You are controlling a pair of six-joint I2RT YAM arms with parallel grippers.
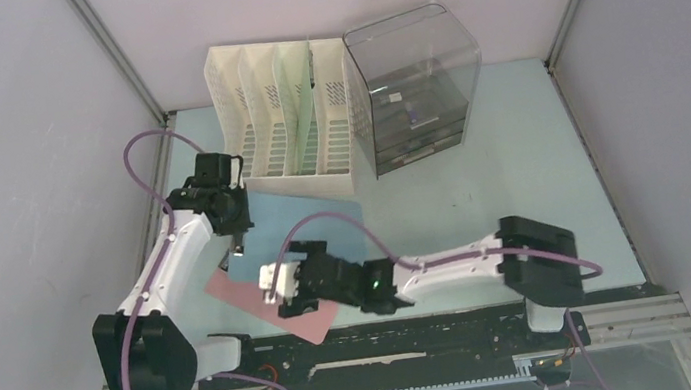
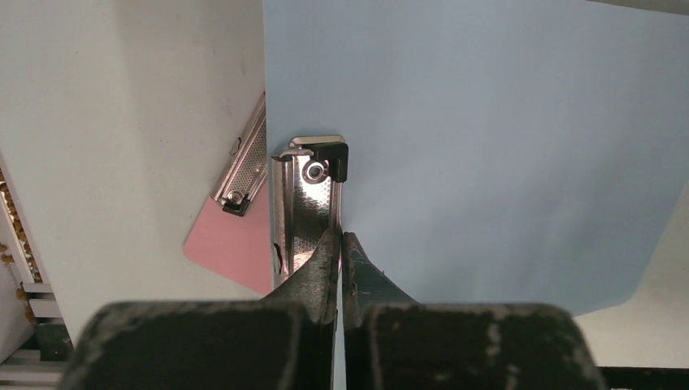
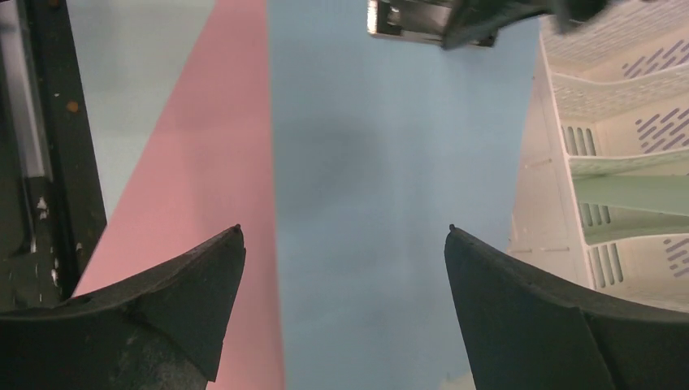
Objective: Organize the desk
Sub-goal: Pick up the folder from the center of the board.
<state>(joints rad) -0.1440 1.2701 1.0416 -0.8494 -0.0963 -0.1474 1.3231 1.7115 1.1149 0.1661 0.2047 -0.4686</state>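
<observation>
Pink clipboard partly beneath blue clipboard

A drawer box stands just right of the file rack; before the rack the left gripper holds up a blue clipboard over a pink clipboard; front-right, bare desk.

I'm looking at 2 arms built from white link shells and black joint housings, the left arm and the right arm. Each has a boxy black shoulder. A purple cable runs along the left arm, and a second purple cable arches over the right. A small green light glows at the right wrist. The left end effector has 2 black tapered fingers, scuffed and flecked grey at their blocky roots. The right end effector has 2 dark curved fingers ending in sharp points, similarly worn.
</observation>
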